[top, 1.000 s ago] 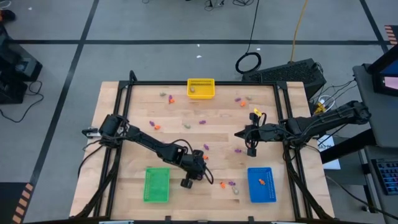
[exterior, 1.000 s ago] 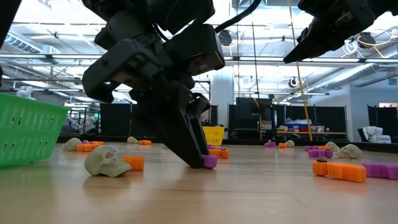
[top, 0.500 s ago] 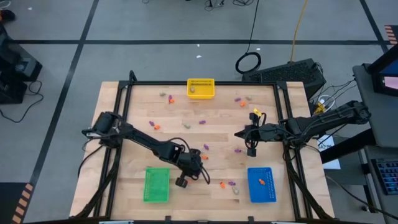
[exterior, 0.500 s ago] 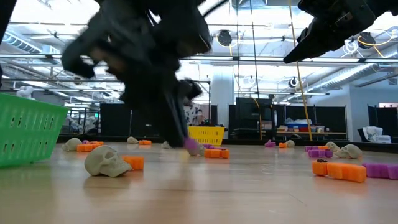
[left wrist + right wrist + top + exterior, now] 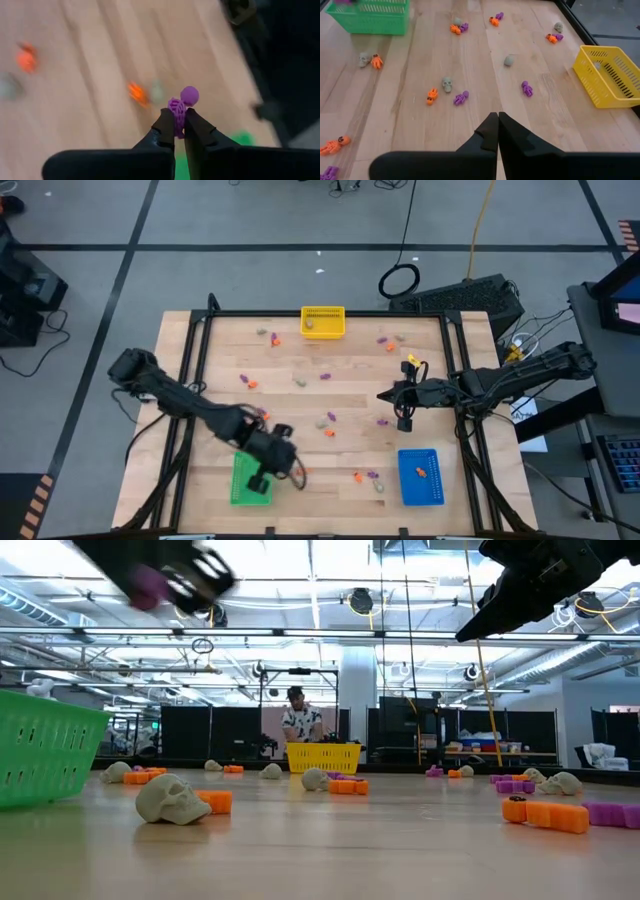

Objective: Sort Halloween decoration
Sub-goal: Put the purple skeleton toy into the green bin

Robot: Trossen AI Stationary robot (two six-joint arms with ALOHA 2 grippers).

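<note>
Left gripper (image 5: 179, 131), pinching a purple trinket (image 5: 180, 106), has lifted from the tabletop to above the green bin (image 5: 250, 478).

grey floor (image 5: 250, 220) with dark tape lines (person (image 5: 300, 720) far behind).

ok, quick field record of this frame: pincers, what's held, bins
left pincer: shut on purple trinket, raised over the green bin
right pincer: shut, empty, hovering at the table's right side
yellow bin: far edge, one pale piece inside
blue bin: near right, one orange piece inside
loose trinkets: orange, purple and pale skulls scattered on the table
</note>
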